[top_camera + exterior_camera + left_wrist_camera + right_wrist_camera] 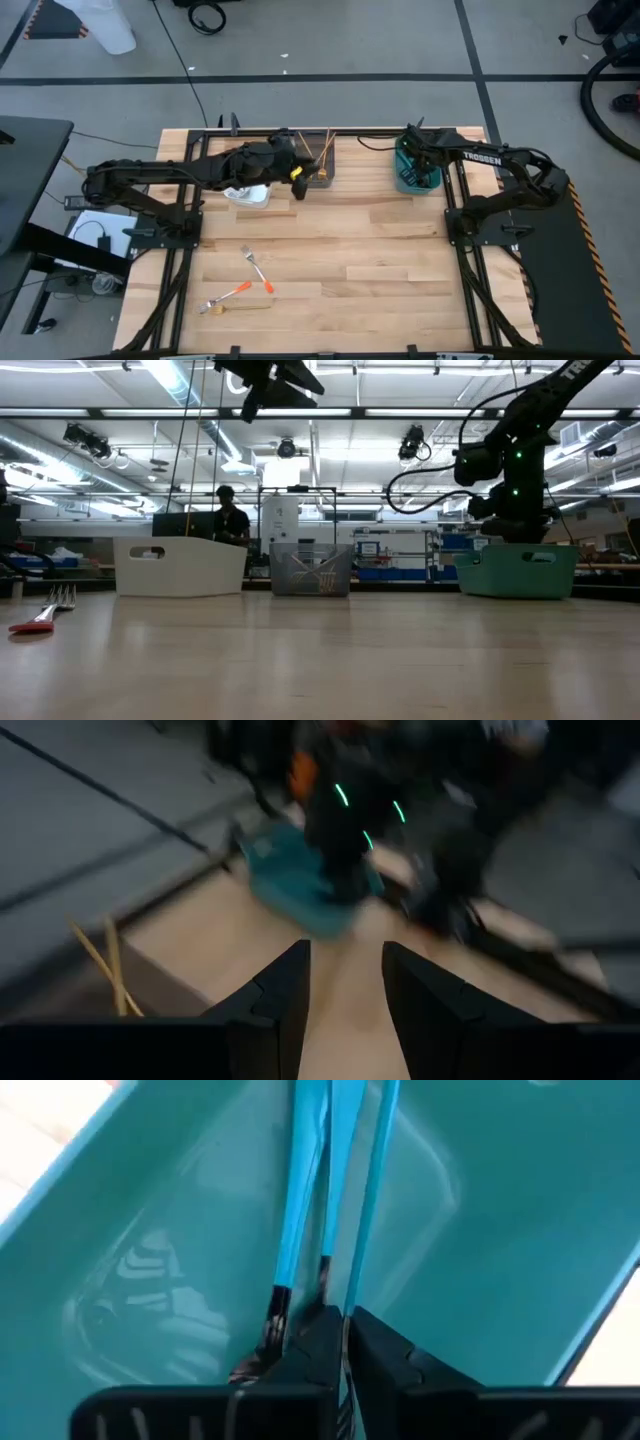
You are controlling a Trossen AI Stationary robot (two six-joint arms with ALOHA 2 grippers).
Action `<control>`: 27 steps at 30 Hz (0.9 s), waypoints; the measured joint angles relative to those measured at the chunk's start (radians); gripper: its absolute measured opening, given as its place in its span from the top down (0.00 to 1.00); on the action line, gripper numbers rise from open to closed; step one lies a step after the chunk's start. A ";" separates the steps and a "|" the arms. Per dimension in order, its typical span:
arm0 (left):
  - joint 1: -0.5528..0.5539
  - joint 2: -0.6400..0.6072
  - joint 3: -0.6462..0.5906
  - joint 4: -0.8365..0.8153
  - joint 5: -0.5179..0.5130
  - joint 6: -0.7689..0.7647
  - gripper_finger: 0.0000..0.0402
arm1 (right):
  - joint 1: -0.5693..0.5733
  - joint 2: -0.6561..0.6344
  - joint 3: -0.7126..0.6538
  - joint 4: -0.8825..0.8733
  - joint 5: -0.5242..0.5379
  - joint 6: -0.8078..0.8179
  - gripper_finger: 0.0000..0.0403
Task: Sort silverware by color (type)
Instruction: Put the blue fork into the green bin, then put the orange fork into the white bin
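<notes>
Over the far right corner of the bench (360, 250), the right pincer (346, 1342) reaches down into the teal bin (415, 175), its fingers nearly together on a blue-handled utensil (372, 1190) that stands up between them; two more blue handles (310, 1180) lean just beside it against the bin's inner wall. At the far middle of the bench the left pincer (345, 995) hovers above the grey bin (318, 172), its fingers parted with nothing between them. Gold utensils (324, 150) stick up out of the grey bin, close beside that pincer. A white bin (247, 194) sits to the left of the grey one, partly under the left arm. Near the front left of the bench, well apart from both pincers, lie the loose pieces: two orange-handled forks (262, 272) and a gold fork (245, 308) just in front of them. From bench height one orange-handled fork (45, 612) shows at the left edge, and a person (231, 520) stands in the room behind the white bin.
</notes>
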 joint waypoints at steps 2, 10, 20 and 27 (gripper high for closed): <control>0.000 -0.008 0.002 -0.069 0.077 -0.008 0.66 | -0.011 0.000 -0.001 0.002 -0.020 -0.002 0.90; -0.018 -0.029 0.000 -0.516 0.284 -0.078 0.66 | -0.022 0.000 -0.001 0.016 -0.048 -0.008 0.82; -0.062 -0.028 0.000 -0.603 0.293 -0.134 0.66 | -0.027 0.000 -0.001 0.067 -0.071 -0.006 0.81; -0.083 -0.028 0.000 -0.666 0.375 -0.235 0.66 | -0.027 0.000 0.006 0.048 -0.104 -0.008 0.81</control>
